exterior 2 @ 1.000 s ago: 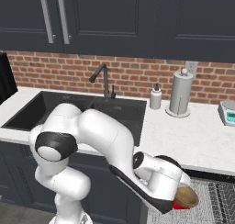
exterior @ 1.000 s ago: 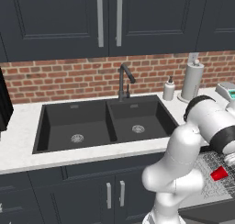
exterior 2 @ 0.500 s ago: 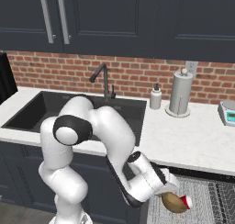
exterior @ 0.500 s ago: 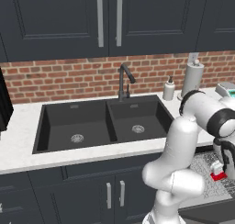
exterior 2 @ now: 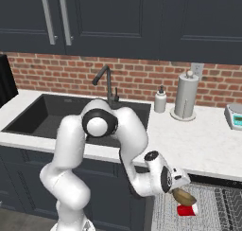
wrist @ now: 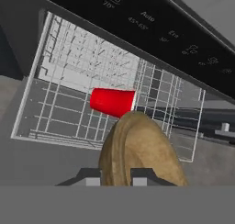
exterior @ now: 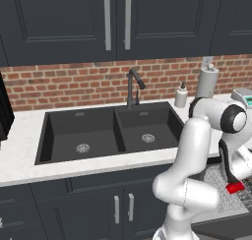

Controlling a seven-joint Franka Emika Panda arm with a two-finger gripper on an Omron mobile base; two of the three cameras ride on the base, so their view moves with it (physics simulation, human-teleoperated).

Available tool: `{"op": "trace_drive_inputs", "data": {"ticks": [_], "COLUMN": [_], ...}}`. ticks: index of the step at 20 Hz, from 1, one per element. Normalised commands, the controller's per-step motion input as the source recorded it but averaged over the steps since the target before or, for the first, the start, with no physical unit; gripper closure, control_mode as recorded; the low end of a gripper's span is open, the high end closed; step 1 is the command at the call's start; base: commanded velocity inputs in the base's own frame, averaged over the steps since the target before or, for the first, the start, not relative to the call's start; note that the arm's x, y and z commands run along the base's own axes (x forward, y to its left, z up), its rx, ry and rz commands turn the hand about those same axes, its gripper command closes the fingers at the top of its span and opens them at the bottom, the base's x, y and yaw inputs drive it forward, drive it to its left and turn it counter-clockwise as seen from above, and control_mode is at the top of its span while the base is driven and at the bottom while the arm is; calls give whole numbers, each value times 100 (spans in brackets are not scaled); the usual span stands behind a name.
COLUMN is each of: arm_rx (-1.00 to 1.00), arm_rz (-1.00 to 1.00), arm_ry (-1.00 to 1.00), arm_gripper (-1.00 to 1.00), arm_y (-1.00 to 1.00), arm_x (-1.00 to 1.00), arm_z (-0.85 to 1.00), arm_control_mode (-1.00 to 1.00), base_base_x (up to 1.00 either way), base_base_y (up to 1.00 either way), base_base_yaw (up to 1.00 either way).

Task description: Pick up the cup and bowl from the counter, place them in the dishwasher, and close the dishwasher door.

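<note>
Panel lettering at 1 o'clock in hand view too blurred to read. Gripper [exterior 2: 182,193] pinching bowl [wrist: 137,149], held low over rack [wrist: 82,58]. Cup [wrist: 112,102] lying on its side on the wire grid, at 12 o'clock of bowl, just beside it. Open grid left of cup. Dishwasher control panel just above.

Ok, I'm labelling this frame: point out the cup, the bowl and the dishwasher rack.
red cup [wrist: 112,102], hand view, its side wall.
tan bowl [wrist: 137,149], hand view, its outer wall.
dishwasher rack [wrist: 69,62], hand view, its wire grid.
</note>
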Motion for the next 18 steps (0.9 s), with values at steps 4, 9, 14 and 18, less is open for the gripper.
{"op": "trace_drive_inputs", "data": {"ticks": [4,9,14,18], "arm_rx": [0,0,0,0], "arm_rz": [29,30,25,22], "arm_ry": [-17,-29,-25,-17], "arm_gripper": [100,100,100,100], "arm_y": [2,7,0,-1], "arm_x": [-23,-15,4,3], "arm_z": [-84,-66,-31,-40], "arm_control_mode": [-100,-100,-100,-100], "base_base_x": [0,0,0,0], "base_base_y": [0,0,0,0], "base_base_yaw": [0,0,0,0]}}
